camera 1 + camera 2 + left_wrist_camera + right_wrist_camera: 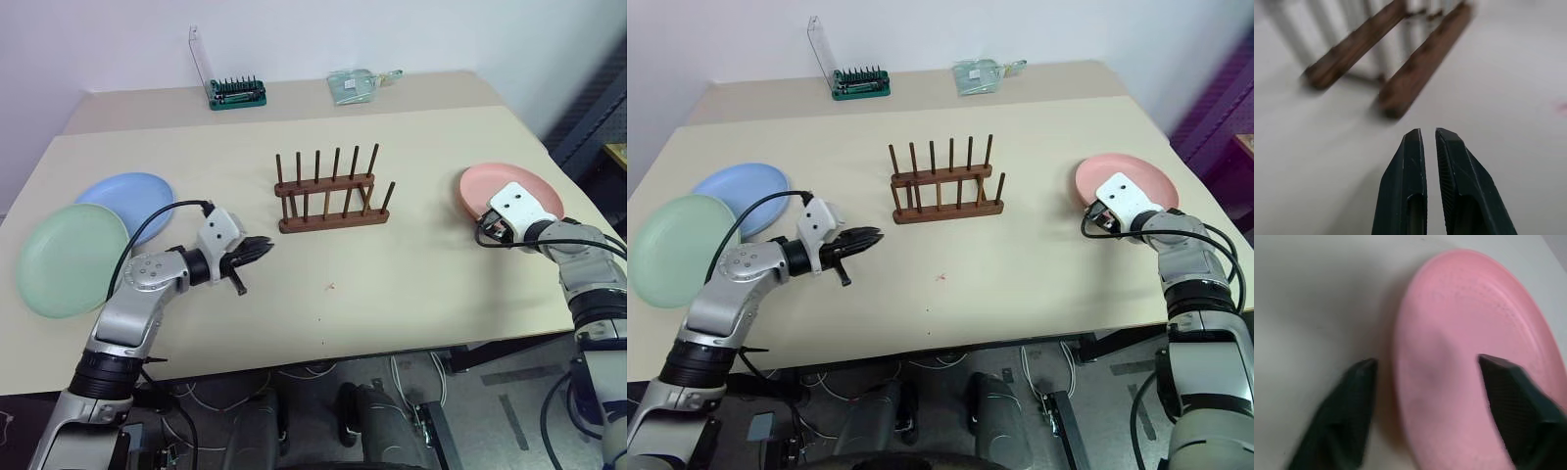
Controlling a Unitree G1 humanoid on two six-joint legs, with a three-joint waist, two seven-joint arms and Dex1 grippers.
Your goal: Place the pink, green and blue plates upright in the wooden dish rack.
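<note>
The pink plate (529, 186) lies flat at the table's right side. My right gripper (1428, 363) is open at its near-left rim, with one finger (1359, 382) over the table just outside the rim and the other over the plate. The green plate (64, 259) lies at the far left, and the blue plate (132, 196) sits just behind it, partly tucked under it. The wooden dish rack (328, 201) stands empty in the middle. My left gripper (263, 247) is shut and empty, hovering left of the rack and pointing toward it.
A green tool holder (235, 93) with a raised clear lid and a clear plastic packet (353, 85) sit at the table's back edge. A small red mark (330, 287) is on the table in front of the rack.
</note>
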